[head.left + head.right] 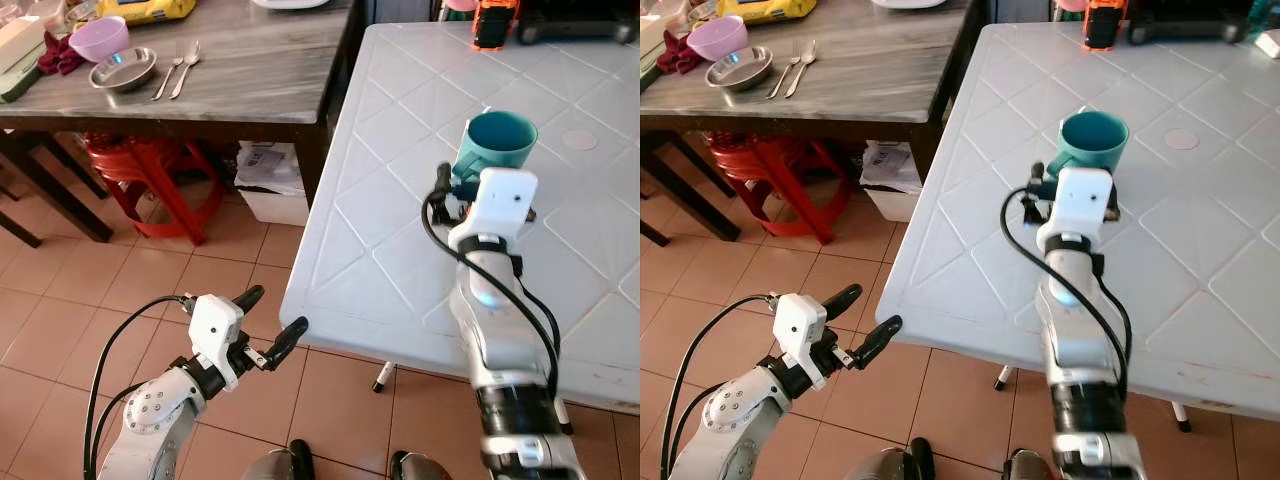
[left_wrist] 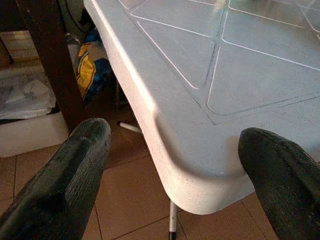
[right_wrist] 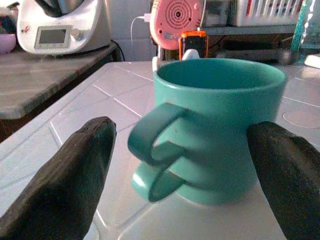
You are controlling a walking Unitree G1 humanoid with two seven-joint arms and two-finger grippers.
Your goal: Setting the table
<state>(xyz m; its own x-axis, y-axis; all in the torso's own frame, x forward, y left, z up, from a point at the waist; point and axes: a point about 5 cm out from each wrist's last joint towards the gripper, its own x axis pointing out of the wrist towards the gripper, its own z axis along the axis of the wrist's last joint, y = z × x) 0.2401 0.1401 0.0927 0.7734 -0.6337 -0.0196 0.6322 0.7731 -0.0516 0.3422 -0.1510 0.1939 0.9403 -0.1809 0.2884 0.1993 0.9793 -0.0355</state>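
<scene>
Standing upright on the white plastic bench [image 1: 380, 220], toward its left half and well in from the near edge, a teal ceramic mug [image 1: 497, 146] with its mouth up and apparently empty. Reaching over the bench with the right gripper [image 3: 182, 165], fingers spread wide and lying either side of the mug without touching it, the handle [image 3: 157, 137] turned back toward the wrist and between the jaws. Judging the mug as stiff, moderately heavy for its size, glazed and so likely slippery against hard fingers, and breakable if dropped or knocked onto the tiled floor [image 1: 120, 290]. Favouring a hold across the round body, low to middle, squeezing on opposite walls rather than pinching the thin loop of the handle, which could twist in the grip; keeping the handle clear of both fingers while closing. Holding the left gripper [image 1: 268, 325] low beside the bench's near left corner, jaws open and carrying nothing, the rounded corner showing between them in the left wrist view. Waiting on the dark wooden bench [image 1: 250, 70] farther left: a pink bowl [image 1: 98, 38], a steel dish [image 1: 123, 69], a fork [image 1: 167, 74] and a spoon [image 1: 186, 66].
</scene>
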